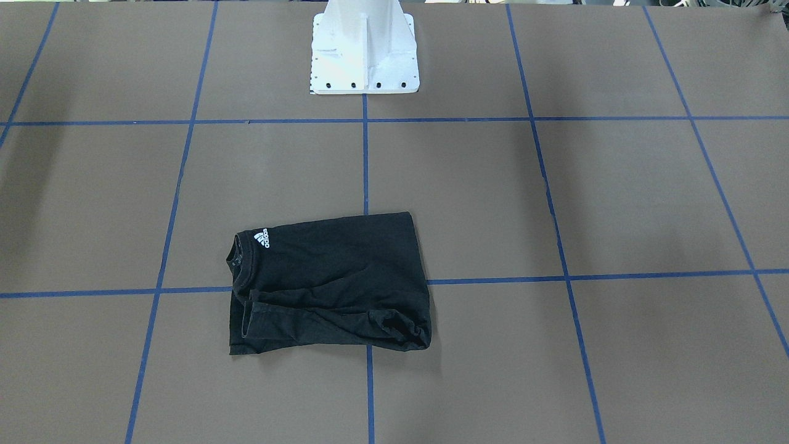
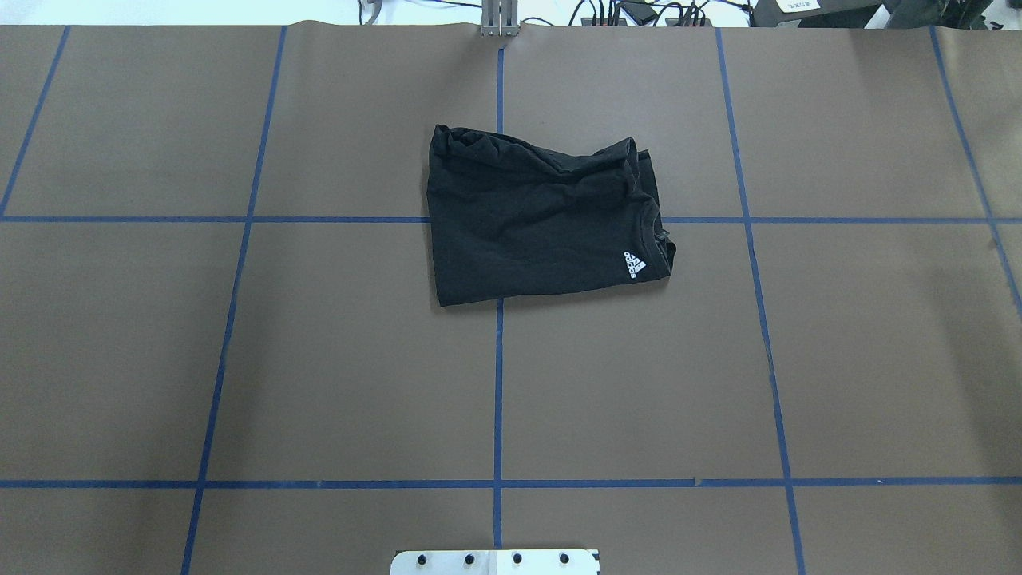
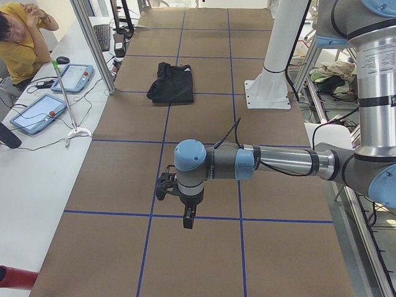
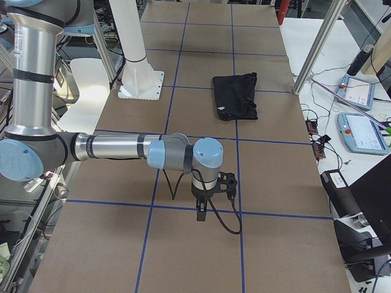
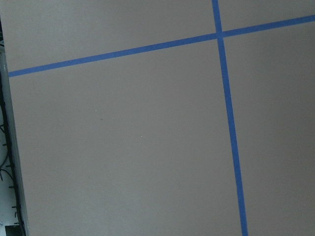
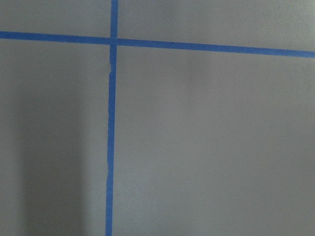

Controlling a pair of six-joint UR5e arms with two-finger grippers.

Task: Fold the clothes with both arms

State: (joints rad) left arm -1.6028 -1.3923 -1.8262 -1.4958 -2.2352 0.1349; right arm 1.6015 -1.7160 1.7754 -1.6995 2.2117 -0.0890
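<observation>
The black T-shirt (image 1: 327, 283) lies folded into a compact rectangle near the table's middle, its small white logo facing up by the collar; it also shows as the T-shirt (image 2: 543, 216), (image 3: 172, 83), (image 4: 235, 94). My left gripper (image 3: 189, 219) hangs over bare table far from the shirt, pointing down. My right gripper (image 4: 200, 213) hangs the same way at the opposite end. Both grippers show only in the side views, so I cannot tell whether they are open or shut. Both wrist views show mostly brown table and blue tape.
The white pedestal base (image 1: 363, 55) stands at the robot's edge. A blue tape grid covers the brown table (image 2: 319, 359). Beyond the far edge sit tablets (image 3: 73, 77), a thin stand (image 3: 74, 127) and a seated person (image 3: 21, 43). The same tablets (image 4: 360, 131) show in the exterior right view.
</observation>
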